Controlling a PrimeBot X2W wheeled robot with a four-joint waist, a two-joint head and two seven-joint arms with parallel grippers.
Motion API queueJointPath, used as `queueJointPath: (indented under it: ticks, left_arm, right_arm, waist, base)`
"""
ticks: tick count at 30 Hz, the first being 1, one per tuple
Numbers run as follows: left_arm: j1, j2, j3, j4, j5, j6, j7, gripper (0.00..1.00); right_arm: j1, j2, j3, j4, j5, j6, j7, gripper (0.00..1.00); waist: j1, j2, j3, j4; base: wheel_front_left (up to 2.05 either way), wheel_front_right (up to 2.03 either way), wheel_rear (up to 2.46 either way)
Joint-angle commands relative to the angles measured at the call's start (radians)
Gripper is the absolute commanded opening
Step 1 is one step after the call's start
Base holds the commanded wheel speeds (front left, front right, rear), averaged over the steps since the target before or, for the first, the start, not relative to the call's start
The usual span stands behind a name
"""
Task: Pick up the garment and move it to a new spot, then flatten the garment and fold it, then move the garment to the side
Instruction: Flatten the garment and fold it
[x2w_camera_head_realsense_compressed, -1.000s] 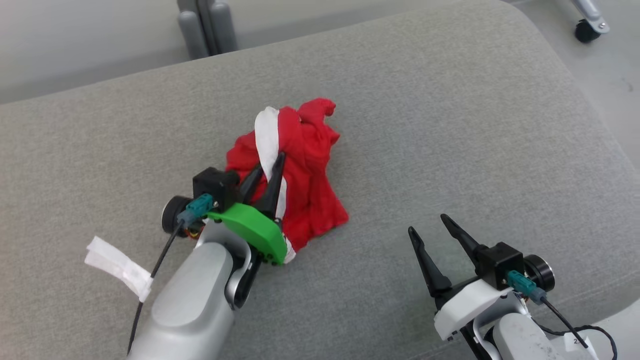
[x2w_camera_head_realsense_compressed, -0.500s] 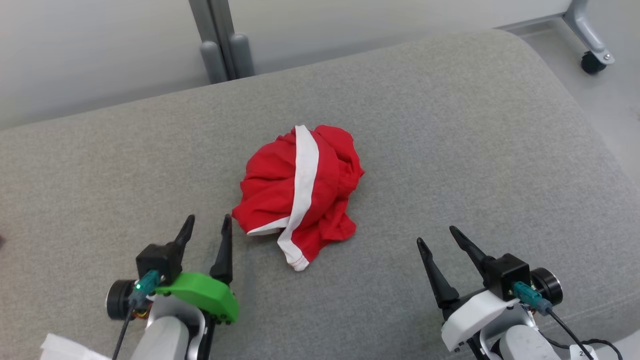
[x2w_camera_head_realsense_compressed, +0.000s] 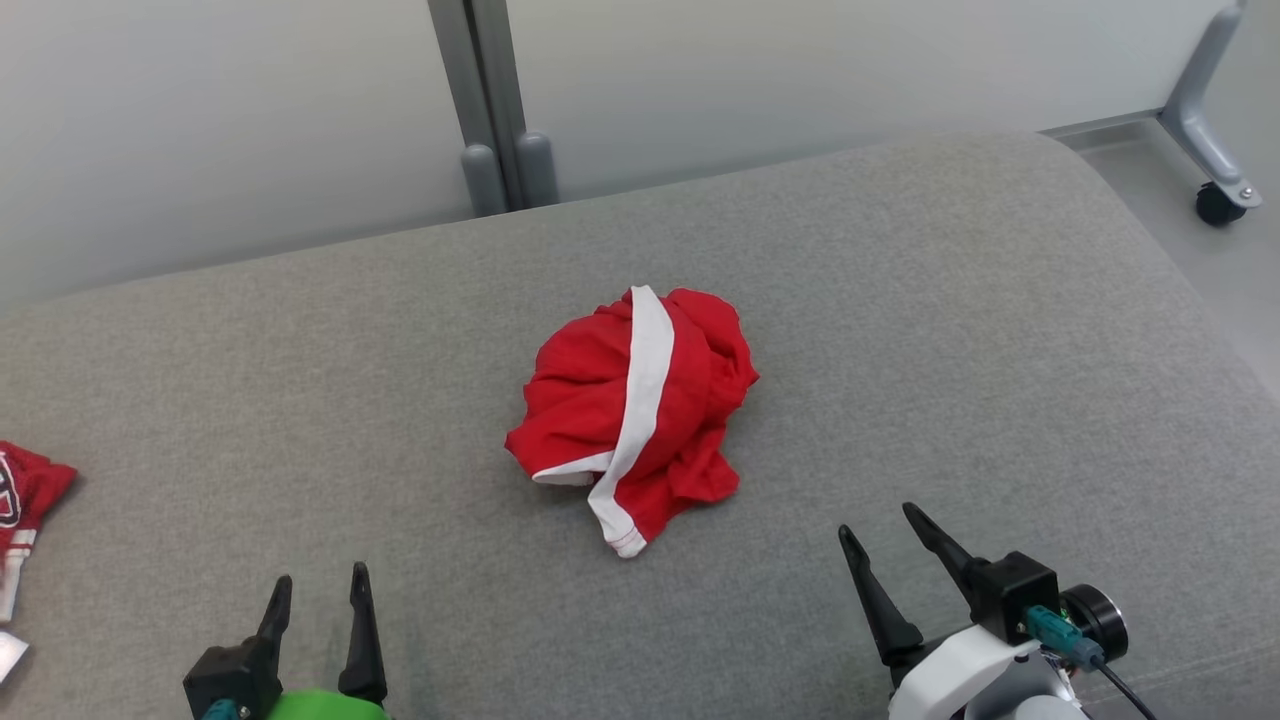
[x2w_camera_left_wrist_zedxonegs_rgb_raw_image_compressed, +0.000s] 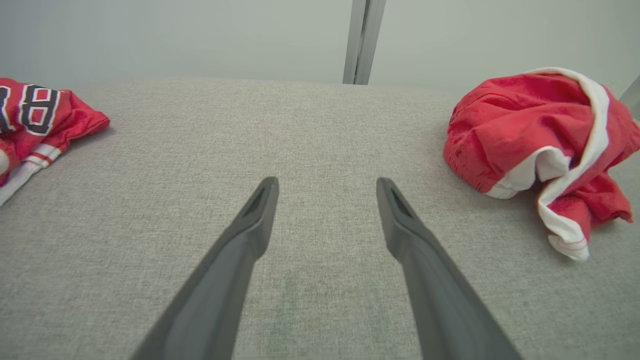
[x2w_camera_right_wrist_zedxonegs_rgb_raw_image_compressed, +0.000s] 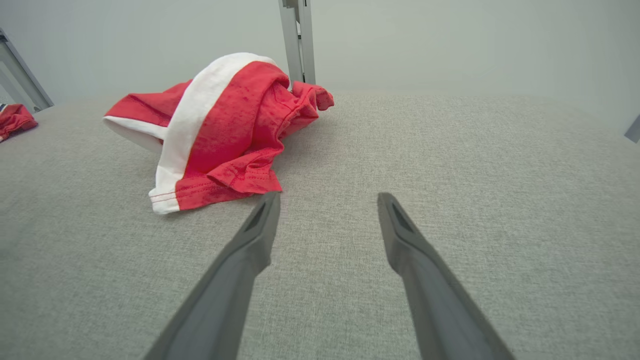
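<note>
Garment (x2w_camera_head_realsense_compressed: 635, 415): it lies in a crumpled red heap near the middle of the grey cushion (x2w_camera_head_realsense_compressed: 950, 300), resting free with nothing touching it. Your left gripper (x2w_camera_head_realsense_compressed: 320, 575) sits low at the near edge, jaws spread wide and empty, well apart from the heap and off to its left. Your right gripper (x2w_camera_head_realsense_compressed: 879, 520) is likewise spread and empty, nearer the cloth at its lower right. In the right wrist view the hem lies just beyond the finger on that view's left.

Expect thin, light, limp fabric. It will likely sag and bunch as soon as you lift it, and a pinch that catches only one layer may drag the rest across the cushion or slip out. Nothing about it looks fragile.

The white stripe (x2w_camera_head_realsense_compressed: 645, 385) runs over the top of the heap and ends in a loose stitched corner (x2w_camera_head_realsense_compressed: 622, 535) on the near side. That corner and the red hem beside it stand clear of the pile, so they look like the surest places to take hold. The raised fold on top is a second choice, though I judge it likelier to gather several layers at once. Keep clear of the second red garment (x2w_camera_head_realsense_compressed: 25, 490) at the cushion's far left.
</note>
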Motion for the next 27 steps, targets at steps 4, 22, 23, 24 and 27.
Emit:
queueJointPath:
  ticks: [4,22,23,24,27]
  left_arm:
    - [0.011,-0.003,-0.014,-0.004,-0.007,-0.010,0.000,1.00]
    - [-0.134,-0.002,-0.090,0.015,-0.045,-0.024,0.000,1.00]
    - [-0.135,-0.002,-0.091,0.016,-0.047,-0.025,0.000,1.00]
    - [-0.136,-0.002,-0.092,0.017,-0.046,-0.026,0.000,1.00]
    - [-0.141,-0.002,-0.090,0.020,-0.050,-0.027,0.000,1.00]
  right_arm:
    - [0.013,-0.003,0.009,0.002,0.007,-0.001,0.000,1.00]
    - [-0.265,-0.004,0.305,0.154,0.069,-0.001,0.000,1.00]
    - [-0.276,-0.005,0.313,0.177,0.070,-0.001,0.000,1.00]
    - [-0.287,-0.005,0.321,0.205,0.071,-0.001,0.000,1.00]
    - [-0.308,-0.005,0.316,0.275,0.070,-0.001,0.000,1.00]
  waist:
    - [0.0000,0.0000,0.003,0.022]
    - [0.0000,0.0000,0.167,0.255]
    - [0.0000,0.0000,0.170,0.266]
    - [0.0000,0.0000,0.174,0.279]
    - [0.0000,0.0000,0.180,0.303]
  base:
    - [0.00,0.00,0.00]
    - [0.00,0.00,0.00]
    - [0.00,0.00,0.00]
    - [0.00,0.00,0.00]
    - [0.00,0.00,0.00]
